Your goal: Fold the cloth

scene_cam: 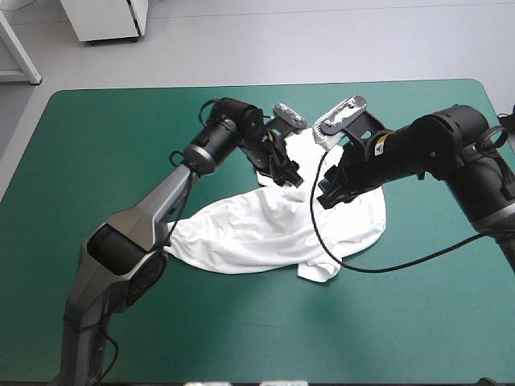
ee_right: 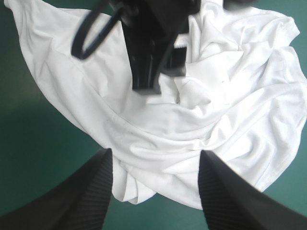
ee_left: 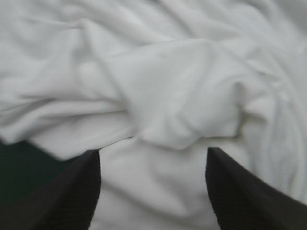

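Note:
The white T-shirt lies crumpled in a loose heap at the middle of the teal-green table. My left gripper hangs low over the heap's far part, open, with wrinkled white cloth filling the space between and ahead of its fingers. My right gripper is open too, high above the heap's middle; its fingers stand wide apart over the T-shirt and nothing is between them. In the right wrist view the left gripper shows ahead, above the cloth.
Bare teal-green cover surrounds the heap on all sides. A black cable loops from the right wrist across the shirt's near right part and back toward the right arm.

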Action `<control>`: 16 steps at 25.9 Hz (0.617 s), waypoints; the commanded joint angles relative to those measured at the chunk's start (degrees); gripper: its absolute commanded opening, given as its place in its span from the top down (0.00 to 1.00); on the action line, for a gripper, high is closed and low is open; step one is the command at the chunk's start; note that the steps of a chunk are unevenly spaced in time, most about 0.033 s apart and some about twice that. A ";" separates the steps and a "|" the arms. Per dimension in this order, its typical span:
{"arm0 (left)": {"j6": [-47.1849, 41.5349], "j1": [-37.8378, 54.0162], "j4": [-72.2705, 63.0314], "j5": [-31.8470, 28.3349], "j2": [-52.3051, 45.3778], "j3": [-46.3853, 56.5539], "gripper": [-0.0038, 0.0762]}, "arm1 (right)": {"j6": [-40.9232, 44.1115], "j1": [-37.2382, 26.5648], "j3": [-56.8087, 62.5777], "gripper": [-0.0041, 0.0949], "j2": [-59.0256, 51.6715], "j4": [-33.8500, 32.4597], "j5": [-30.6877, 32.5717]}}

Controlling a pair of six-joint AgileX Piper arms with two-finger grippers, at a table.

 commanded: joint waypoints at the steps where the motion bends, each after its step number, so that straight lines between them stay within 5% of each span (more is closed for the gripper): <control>1: -3.64 3.70 5.13 2.66 -10.15 -0.67 0.33 | -0.05 -0.25 -1.54 0.44 -1.95 0.68 -0.42; 9: -3.65 18.09 13.14 2.55 -36.02 29.37 0.33 | -0.05 -0.25 -1.54 0.44 -1.95 0.68 -0.42; 16: -0.45 18.98 16.46 -2.59 -42.94 47.53 0.33 | 0.33 -0.25 -1.54 0.44 -1.95 1.36 -0.42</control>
